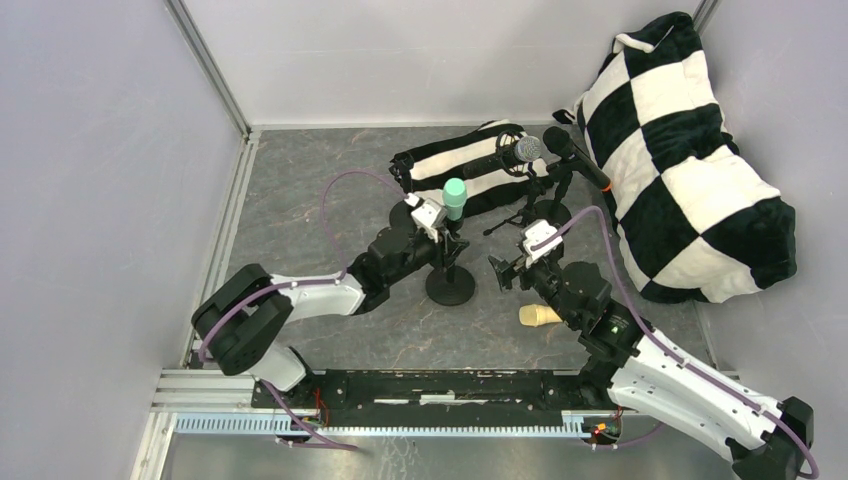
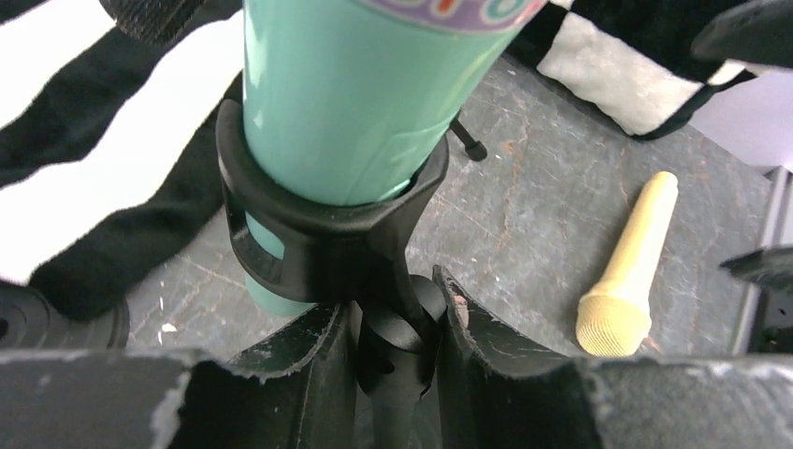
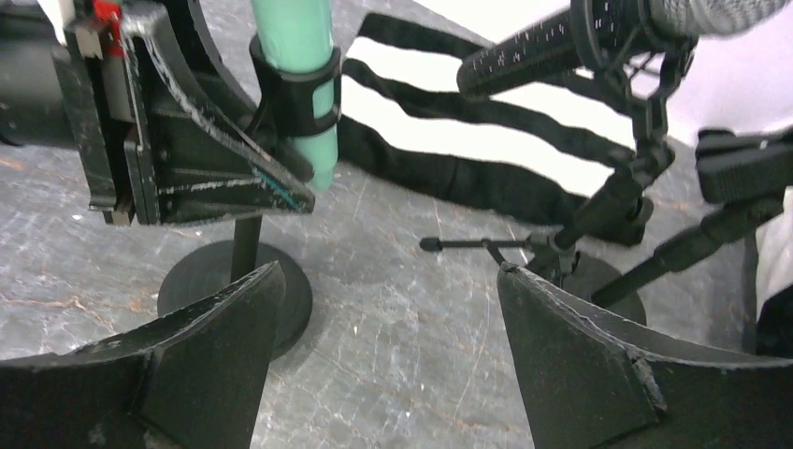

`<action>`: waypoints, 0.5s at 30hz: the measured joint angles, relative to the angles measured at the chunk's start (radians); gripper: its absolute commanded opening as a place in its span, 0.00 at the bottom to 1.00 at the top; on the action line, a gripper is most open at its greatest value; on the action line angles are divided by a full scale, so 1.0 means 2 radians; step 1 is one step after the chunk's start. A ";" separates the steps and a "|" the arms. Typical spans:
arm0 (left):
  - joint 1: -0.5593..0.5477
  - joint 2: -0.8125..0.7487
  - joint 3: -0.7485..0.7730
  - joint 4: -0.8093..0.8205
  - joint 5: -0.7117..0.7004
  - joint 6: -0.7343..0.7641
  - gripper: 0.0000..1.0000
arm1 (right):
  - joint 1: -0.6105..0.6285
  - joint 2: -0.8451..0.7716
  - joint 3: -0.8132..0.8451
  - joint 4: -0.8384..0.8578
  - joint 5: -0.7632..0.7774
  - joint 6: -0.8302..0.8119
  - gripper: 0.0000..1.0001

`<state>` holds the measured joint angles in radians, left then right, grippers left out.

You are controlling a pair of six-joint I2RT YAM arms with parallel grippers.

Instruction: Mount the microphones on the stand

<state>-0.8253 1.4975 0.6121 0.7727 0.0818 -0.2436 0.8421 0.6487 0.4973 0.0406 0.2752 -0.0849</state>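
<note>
The mint green microphone (image 1: 455, 198) stands upright in the black clip (image 2: 327, 234) of a round-based stand (image 1: 450, 285). My left gripper (image 1: 440, 238) is shut on the stand's pole just under the clip, seen close in the left wrist view (image 2: 393, 299). The cream-yellow microphone (image 1: 540, 315) lies flat on the table, also visible in the left wrist view (image 2: 627, 271). My right gripper (image 1: 505, 270) is open and empty above the table between the stands (image 3: 388, 271). The black microphone with silver mesh head (image 1: 515, 152) and the black one with orange ring (image 1: 578, 158) sit on stands at the back.
A black-and-white striped cushion (image 1: 450, 165) lies behind the stands. A big checkered cushion (image 1: 690, 170) fills the right side. Tripod stand legs (image 3: 486, 245) spread over the table ahead of my right gripper. Walls close in left and back.
</note>
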 measured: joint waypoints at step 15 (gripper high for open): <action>-0.059 0.053 0.007 0.063 -0.114 0.085 0.08 | 0.000 0.001 -0.077 0.013 -0.022 0.024 0.92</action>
<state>-0.9436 1.6035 0.6266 0.8989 -0.1455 -0.0731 0.8421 0.6506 0.3424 0.0669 0.2306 -0.0368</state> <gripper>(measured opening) 0.370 0.920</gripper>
